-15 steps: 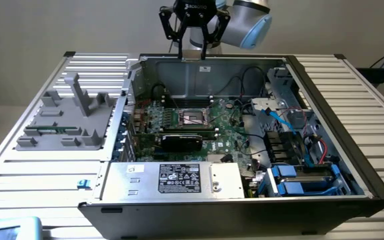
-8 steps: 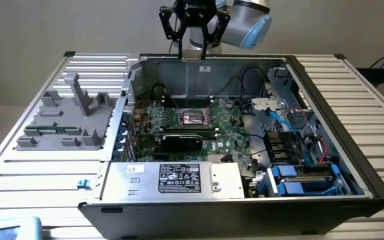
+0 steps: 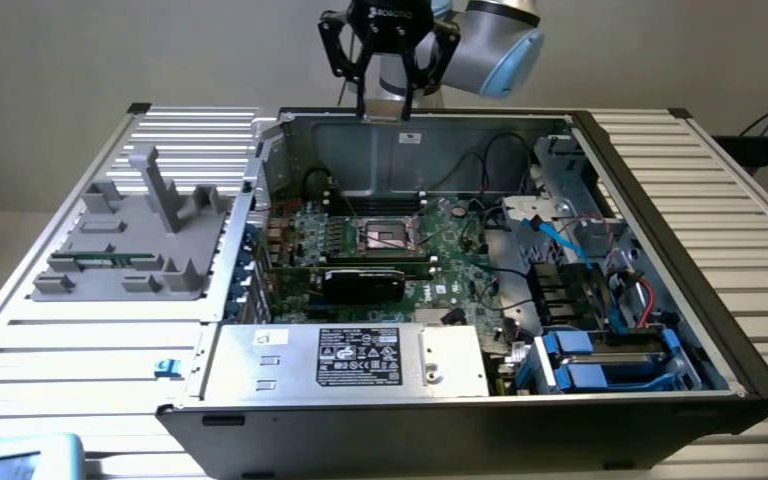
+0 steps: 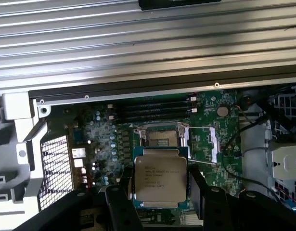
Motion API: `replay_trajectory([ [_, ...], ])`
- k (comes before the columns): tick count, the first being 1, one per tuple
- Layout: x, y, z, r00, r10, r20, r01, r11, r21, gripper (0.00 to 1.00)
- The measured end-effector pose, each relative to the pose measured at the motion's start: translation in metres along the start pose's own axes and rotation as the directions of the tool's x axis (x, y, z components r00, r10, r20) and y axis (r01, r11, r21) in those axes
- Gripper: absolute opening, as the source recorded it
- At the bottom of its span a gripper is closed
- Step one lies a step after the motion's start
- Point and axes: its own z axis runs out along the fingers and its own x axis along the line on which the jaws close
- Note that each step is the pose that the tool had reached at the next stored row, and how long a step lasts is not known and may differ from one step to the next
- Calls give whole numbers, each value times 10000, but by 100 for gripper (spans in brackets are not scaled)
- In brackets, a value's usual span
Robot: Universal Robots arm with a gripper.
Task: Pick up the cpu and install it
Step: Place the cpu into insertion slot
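Gripper (image 3: 387, 102) high above open computer case (image 3: 491, 430), over its rear wall. Jaws part-closed on cpu (image 4: 160, 178), pinching two opposite edges; chip held flat, printed metal lid facing wrist camera. Socket (image 4: 160, 139) on motherboard (image 4: 99, 131) well below, apparently empty. Cpu likely light, rigid, smooth-lidded, fragile underneath; edge grip suits, contact face untouched.

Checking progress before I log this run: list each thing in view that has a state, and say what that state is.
cpu: held in the air between the fingers, printed metal top facing the wrist camera.
gripper: shut on the cpu.
socket: uncovered, no chip in it.
computer case: lying on its side, open on top.
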Motion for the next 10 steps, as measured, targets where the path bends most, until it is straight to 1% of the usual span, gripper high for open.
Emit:
replay_trajectory([
  [2, 0, 0, 1, 9995, 322, 5, -322, 9995, -12, 55],
  [5, 0, 0, 3, 9971, 761, 14, -761, 9971, -27, 55],
  [8, 0, 0, 6, 9926, 1210, 21, -1210, 9926, -42, 55],
  [10, 0, 0, 7, 9882, 1533, 24, -1533, 9882, -53, 55],
])
